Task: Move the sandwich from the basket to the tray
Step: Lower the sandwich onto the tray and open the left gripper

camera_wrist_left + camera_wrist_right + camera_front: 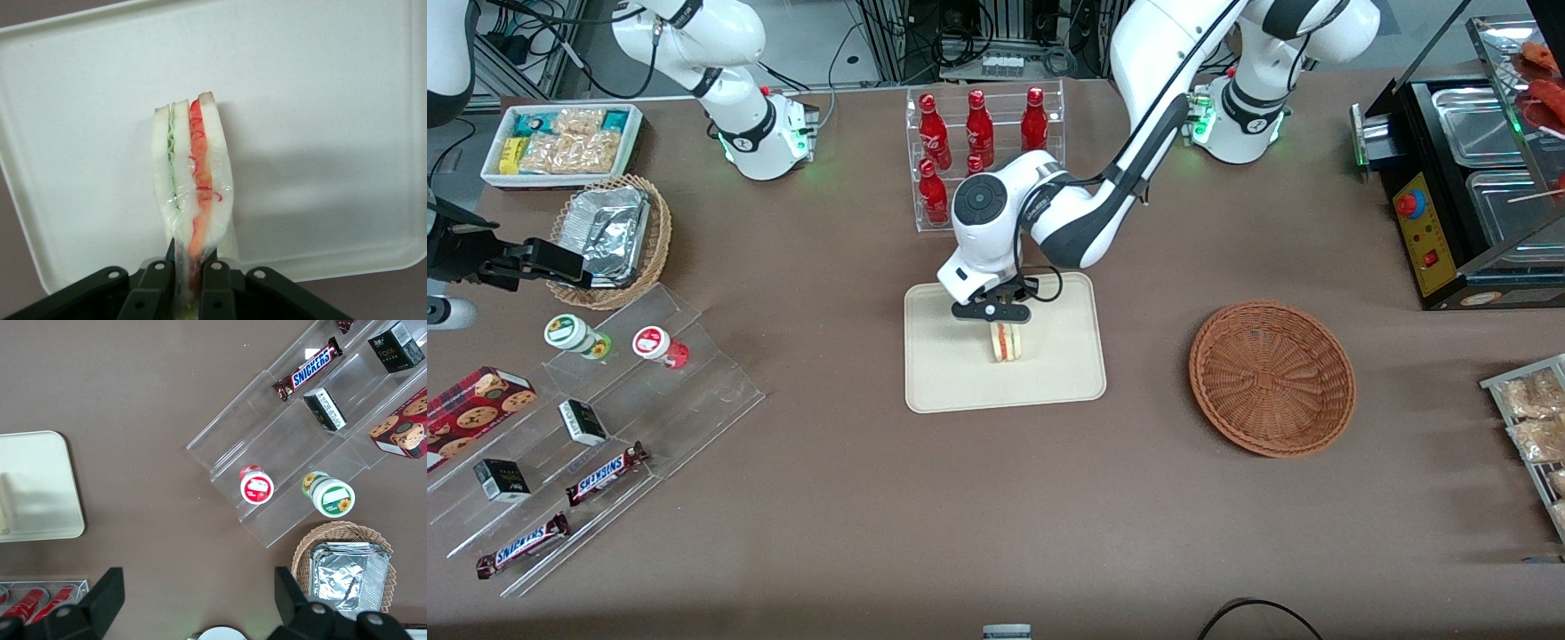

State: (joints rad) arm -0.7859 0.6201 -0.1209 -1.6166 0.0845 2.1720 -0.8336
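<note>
Over tray [960, 378], claw [996, 313] pinches sandwich [193, 167].

- My end effector [193, 280] has its two dark fingers [155, 283] pinched tight on one end of the sandwich [193, 167].
- I see the sandwich standing on edge over the tray [320, 100], its plastic wrap creased where the fingers squeeze it.
- Its layers face me: white bread, a green strip, more bread, then a red-orange strip.
- Brown table [20, 267] shows past the tray's rounded corners.
</note>
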